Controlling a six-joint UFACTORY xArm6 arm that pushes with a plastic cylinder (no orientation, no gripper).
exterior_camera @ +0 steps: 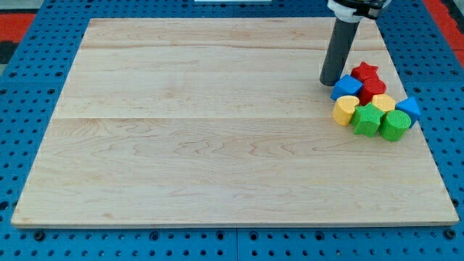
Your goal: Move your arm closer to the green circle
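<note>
Because my tip stands at the view's upper-left edge of a tight cluster, the straight path to the green circle is blocked; that green cylinder sits at the cluster's lower right, near the bench's right edge, touching the green block on its left and just below the blue block on the far right; between tip and target lie the blue cube, a red block, the yellow heart and another yellow piece; driving straight in would likely shove the whole pile rightward, perhaps off the bench; a detour below the cluster looks safer; the arm hangs nearly upright from the view's top, rod leaning slightly; the tool is a plain rod, with nothing to spread or pinch, its end just beside the blue cube.
</note>
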